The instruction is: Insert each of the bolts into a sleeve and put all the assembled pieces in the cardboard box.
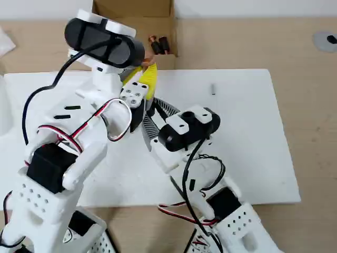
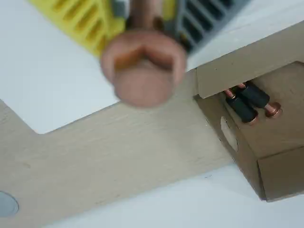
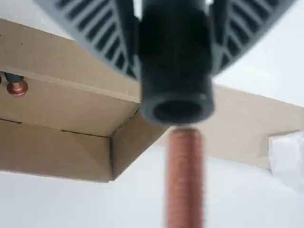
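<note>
My left gripper (image 2: pixel 142 19), with one yellow and one grey finger, is shut on a copper bolt (image 2: pixel 142 66) whose round head faces the camera. My right gripper (image 3: pixel 175 23) is shut on a black sleeve (image 3: pixel 176 85). The bolt's threaded shaft (image 3: pixel 184 180) lines up with the sleeve's open mouth, its tip right at it. In the high view both grippers meet over the white mat, the left (image 1: pixel 147 87) just in front of the cardboard box (image 1: pixel 105 13) and the right (image 1: pixel 157 117) close in front of the left. Two assembled pieces (image 1: pixel 159 45) lie inside the box (image 2: pixel 280 156).
A white mat (image 1: pixel 247 153) covers the middle of the wooden table. A small dark pin (image 1: pixel 213 88) lies on the mat to the right of the grippers. A grey disc (image 1: pixel 325 40) sits at the table's far right. The box's corner (image 3: pixel 111 147) is close to the sleeve.
</note>
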{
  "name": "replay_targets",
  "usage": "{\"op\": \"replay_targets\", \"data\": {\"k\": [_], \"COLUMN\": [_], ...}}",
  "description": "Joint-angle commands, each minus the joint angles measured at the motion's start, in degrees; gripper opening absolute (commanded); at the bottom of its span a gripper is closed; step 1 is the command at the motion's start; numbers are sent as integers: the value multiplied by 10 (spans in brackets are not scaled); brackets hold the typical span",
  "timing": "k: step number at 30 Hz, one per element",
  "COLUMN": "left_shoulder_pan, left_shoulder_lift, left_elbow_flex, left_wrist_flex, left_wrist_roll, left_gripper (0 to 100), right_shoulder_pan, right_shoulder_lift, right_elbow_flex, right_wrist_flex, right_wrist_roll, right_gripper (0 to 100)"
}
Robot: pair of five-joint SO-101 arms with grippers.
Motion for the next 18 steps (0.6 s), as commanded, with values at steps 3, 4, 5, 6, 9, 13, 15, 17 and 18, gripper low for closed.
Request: {"op": "replay_targets", "data": {"k": [3, 4, 5, 6, 9, 13, 15, 17, 18], "left_shoulder_pan": [7, 7, 5, 5, 5, 5, 5, 5, 5], "left_shoulder_lift": [-12, -12, -12, -12, -12, -12, -12, -12, -12], "left_elbow_flex": [-6, -7, -7, -7, -4, -4, -2, -2, -2], "left_wrist_flex": [-14, -15, -15, -14, -13, -12, -12, -12, -12], "left_wrist_roll": [2, 11, 24, 34, 44, 52, 50, 49, 49], "left_gripper": [5, 5, 5, 5, 5, 5, 5, 5, 5], "right_shoulder_pan": [3, 3, 3, 3, 3, 3, 3, 3, 3], "right_shoulder_lift": [-13, -13, -13, -13, -13, -13, -13, -13, -13], "right_elbow_flex": [-6, -6, -6, -6, -6, -6, -6, -6, -6], "right_wrist_flex": [0, 0, 0, 0, -1, -1, -1, -1, -1], "right_wrist_roll": [2, 2, 2, 2, 2, 2, 2, 2, 2], "right_gripper": [9, 9, 9, 9, 9, 9, 9, 9, 9]}}
